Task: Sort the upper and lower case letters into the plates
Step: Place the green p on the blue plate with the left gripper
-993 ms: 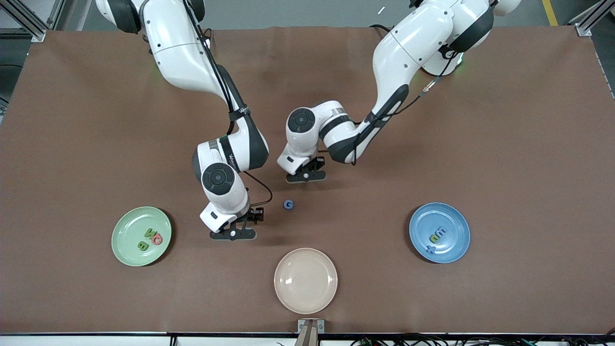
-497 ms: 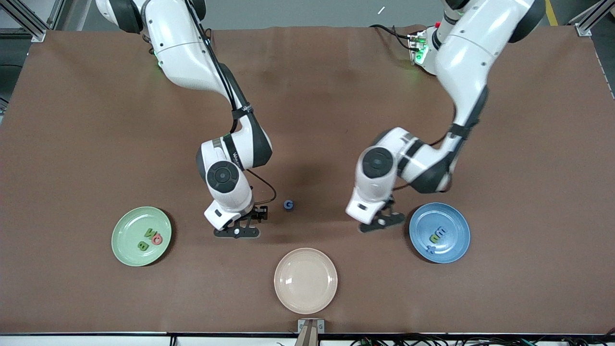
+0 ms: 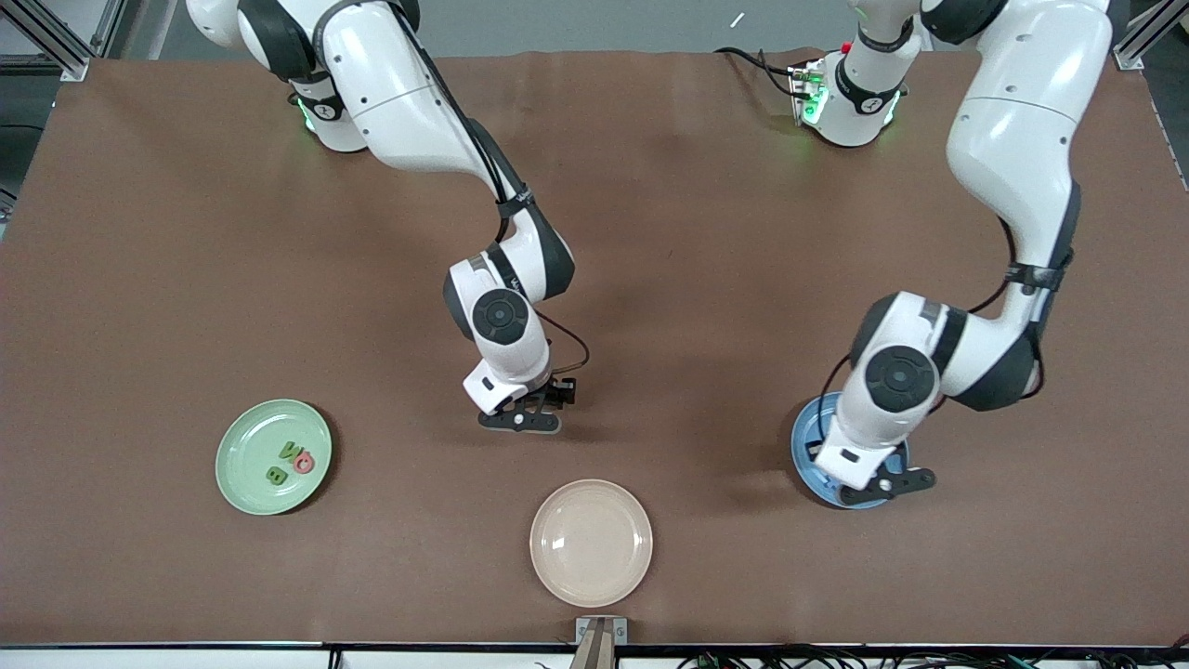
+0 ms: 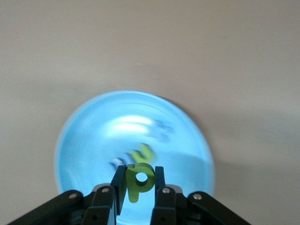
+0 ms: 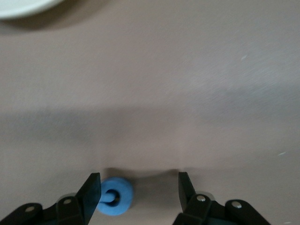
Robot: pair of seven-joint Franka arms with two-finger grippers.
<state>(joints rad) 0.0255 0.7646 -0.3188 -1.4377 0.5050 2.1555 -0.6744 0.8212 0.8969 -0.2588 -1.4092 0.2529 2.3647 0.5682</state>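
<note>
Green p (image 4: pixel 139 180): you hold it pinched in the left tool (image 4: pixel 137 187), directly over the blue plate (image 4: pixel 84 140).
Blue letter (image 5: pixel 116 196): lies between your right tool's (image 5: pixel 139 191) spread jaws, hard against one.

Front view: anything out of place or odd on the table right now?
Nothing stands out. The green plate, blue plate and cream plate sit flat, and the letters on the green plate lie inside it.

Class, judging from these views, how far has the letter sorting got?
Done: three letters lie in the green plate, others in the blue plate. In hand: the left gripper, over the blue plate, grips a green p. Left: the blue G on the table between the right gripper's open fingers.
</note>
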